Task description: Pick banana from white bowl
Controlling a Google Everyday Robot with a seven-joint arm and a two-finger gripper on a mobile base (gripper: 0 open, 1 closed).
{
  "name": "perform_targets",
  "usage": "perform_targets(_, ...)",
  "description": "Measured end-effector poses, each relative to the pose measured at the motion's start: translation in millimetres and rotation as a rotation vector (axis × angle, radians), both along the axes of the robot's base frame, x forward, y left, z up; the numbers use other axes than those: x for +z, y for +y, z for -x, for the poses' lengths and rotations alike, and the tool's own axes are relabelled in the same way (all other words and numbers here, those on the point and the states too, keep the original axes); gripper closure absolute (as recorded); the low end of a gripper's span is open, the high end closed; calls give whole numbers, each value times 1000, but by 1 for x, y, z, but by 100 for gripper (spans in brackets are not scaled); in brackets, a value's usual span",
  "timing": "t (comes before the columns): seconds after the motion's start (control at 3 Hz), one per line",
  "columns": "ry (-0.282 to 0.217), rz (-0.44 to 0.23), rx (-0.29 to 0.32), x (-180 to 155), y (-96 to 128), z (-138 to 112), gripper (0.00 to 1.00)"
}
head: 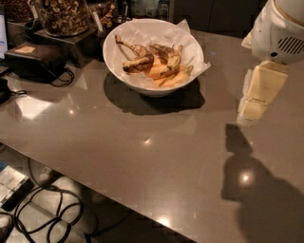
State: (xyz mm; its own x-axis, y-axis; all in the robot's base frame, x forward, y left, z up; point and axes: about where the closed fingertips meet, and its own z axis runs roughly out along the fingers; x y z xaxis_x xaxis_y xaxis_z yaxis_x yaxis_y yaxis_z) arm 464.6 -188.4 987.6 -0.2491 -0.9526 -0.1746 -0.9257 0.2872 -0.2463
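The white bowl [124,78] stands at the back middle of the grey table, lined with crumpled white paper. In it lie two curved bananas blotched dark brown: one on the left [138,60] and one to its right [170,58]. Smooth yellow-orange bananas [164,76] lie under them. My gripper [258,94], cream under a white arm housing [278,31], hangs above the table to the right of the bowl, apart from it and holding nothing that I can see.
A glass jar of nuts [61,14] on a metal stand and a dark box [35,59] with cables stand at the back left. The table's front edge [95,187] runs diagonally, with cables on the floor [42,213] below.
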Motion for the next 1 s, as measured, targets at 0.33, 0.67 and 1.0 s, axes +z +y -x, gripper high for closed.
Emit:
perform_targets(0.33,-11,-4,1,2,1,-2,0)
perform_targets(0.67,-5,-51,-81,5,5,-16,0)
perform_targets(1.0,0,-118,-234,19,19,-66,0)
